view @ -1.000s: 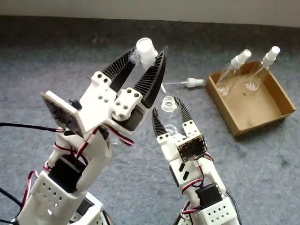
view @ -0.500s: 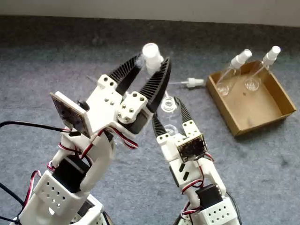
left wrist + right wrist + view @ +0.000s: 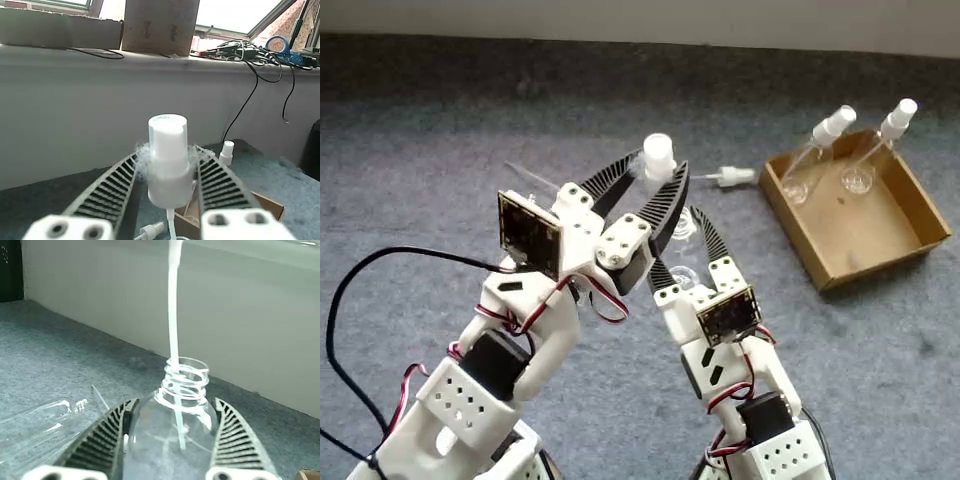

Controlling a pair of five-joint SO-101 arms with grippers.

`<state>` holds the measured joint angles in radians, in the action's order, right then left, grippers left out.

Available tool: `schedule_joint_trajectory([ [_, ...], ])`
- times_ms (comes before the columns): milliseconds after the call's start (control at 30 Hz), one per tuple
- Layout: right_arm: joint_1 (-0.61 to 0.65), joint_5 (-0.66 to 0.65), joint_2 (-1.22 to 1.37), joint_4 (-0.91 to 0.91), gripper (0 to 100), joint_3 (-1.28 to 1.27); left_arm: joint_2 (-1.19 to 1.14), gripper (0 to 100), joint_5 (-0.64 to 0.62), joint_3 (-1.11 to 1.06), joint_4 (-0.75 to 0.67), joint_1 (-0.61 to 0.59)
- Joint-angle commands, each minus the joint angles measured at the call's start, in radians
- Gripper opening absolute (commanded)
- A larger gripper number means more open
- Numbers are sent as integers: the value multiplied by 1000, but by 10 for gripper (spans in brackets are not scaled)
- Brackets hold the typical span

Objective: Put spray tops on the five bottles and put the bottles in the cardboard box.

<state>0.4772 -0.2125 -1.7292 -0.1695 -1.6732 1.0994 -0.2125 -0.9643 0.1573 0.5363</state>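
My left gripper (image 3: 660,172) is shut on a white spray top (image 3: 658,154), held upright in the air. Its thin dip tube (image 3: 173,315) hangs down into the open neck of a clear bottle (image 3: 172,425). My right gripper (image 3: 675,228) is shut on that bottle (image 3: 681,224) and holds it upright directly under the top. In the left wrist view the spray top (image 3: 167,150) sits between the ribbed fingers (image 3: 107,187). The cardboard box (image 3: 900,250) lies to the right with two capped bottles (image 3: 820,150) leaning in it.
A loose spray top (image 3: 730,177) lies on the grey carpet between the arms and the box. Another clear bottle (image 3: 35,415) lies on its side beside my right gripper, with a thin tube (image 3: 100,397) near it. A wall runs along the far side.
My left arm has carried the spray top to the right and down, bringing it over the bottle. The right arm has kept still with the bottle.
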Motion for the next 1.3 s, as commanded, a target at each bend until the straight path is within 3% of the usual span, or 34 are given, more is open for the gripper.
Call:
schedule_joint_trajectory([
  [0,5,-5,-4,15,130,-148,-1,4,-14,-42,-21,18],
  [200,5,-5,-4,15,130,-148,-7,4,-14,-94,-44,18],
  [500,5,-5,-4,-8,130,-148,-7,4,-14,-282,-379,18],
  [967,4,-12,-13,-5,130,-145,-7,4,-15,-314,-374,47],
  [1267,2,-6,-13,73,130,-145,-8,4,-15,-223,-129,47],
])
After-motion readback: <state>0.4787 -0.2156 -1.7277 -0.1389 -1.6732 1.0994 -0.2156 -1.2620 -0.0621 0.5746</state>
